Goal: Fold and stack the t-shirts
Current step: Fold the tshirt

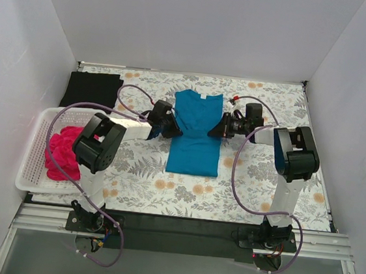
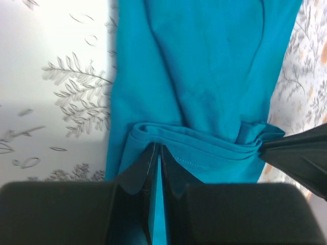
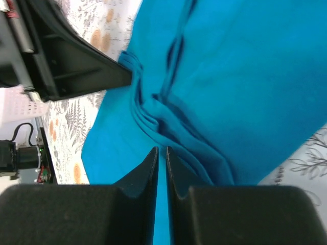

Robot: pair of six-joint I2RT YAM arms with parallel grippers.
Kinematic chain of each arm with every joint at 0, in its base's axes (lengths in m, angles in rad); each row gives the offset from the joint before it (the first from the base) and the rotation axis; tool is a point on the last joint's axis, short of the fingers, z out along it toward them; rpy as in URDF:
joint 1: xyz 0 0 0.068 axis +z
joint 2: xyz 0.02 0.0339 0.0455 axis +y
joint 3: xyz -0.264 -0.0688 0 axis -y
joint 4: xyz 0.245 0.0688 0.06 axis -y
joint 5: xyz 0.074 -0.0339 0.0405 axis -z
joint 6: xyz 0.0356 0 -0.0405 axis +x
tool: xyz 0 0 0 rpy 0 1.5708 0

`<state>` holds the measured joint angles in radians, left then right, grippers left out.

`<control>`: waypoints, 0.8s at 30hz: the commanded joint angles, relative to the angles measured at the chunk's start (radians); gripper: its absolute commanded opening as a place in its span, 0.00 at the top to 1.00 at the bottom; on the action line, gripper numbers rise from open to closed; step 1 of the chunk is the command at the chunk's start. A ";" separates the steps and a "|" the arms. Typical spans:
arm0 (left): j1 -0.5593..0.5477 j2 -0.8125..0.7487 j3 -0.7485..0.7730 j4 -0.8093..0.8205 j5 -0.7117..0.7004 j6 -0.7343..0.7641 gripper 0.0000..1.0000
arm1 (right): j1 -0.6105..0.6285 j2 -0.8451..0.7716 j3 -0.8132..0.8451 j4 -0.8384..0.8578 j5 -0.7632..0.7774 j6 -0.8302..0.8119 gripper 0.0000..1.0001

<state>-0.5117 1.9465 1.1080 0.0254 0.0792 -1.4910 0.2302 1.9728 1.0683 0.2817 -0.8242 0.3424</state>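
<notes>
1. Your left gripper is pinched tight on a bunched fold at the left edge of the teal shirt. A thin sliver of teal cloth shows between its fingers.
2. Your right gripper is clamped the same way on the opposite edge. The two face each other across the shirt, about halfway along its length.
3. The teal shirt lies in the middle of the table, collar towards the far wall. It is already narrowed to a long strip, so I judge the sleeve folds done and the crosswise fold the one in hand.
4. The black shirt lies flat in the far-left corner as a neat rectangle. It looks folded and probably marks where your stack will go.
5. The magenta shirt sits crumpled in the white mesh basket on the left, untouched.
6. By that count you have one shirt finished, one partway and one not begun, with the stacking left to do.
7. The table wears a floral covering that lies smooth, with no wrinkles visible around the shirt.
8. Plain white walls enclose the table on three sides.
</notes>
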 commanded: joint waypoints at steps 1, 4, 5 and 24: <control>0.013 0.003 -0.025 0.042 0.008 -0.041 0.95 | -0.041 0.063 0.005 0.142 -0.092 0.066 0.84; 0.021 -0.003 -0.083 0.051 -0.012 -0.071 0.96 | -0.080 0.132 0.007 0.178 -0.107 0.093 0.84; 0.019 -0.007 -0.094 0.053 -0.012 -0.083 0.97 | -0.084 0.141 0.013 0.183 -0.115 0.093 0.85; 0.019 -0.415 -0.146 -0.057 -0.199 0.014 0.75 | 0.161 0.099 0.056 0.463 -0.047 0.427 0.83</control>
<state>-0.4953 1.6260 0.9829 0.0257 -0.0326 -1.5124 0.3740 1.9736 1.1091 0.6163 -0.9039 0.6384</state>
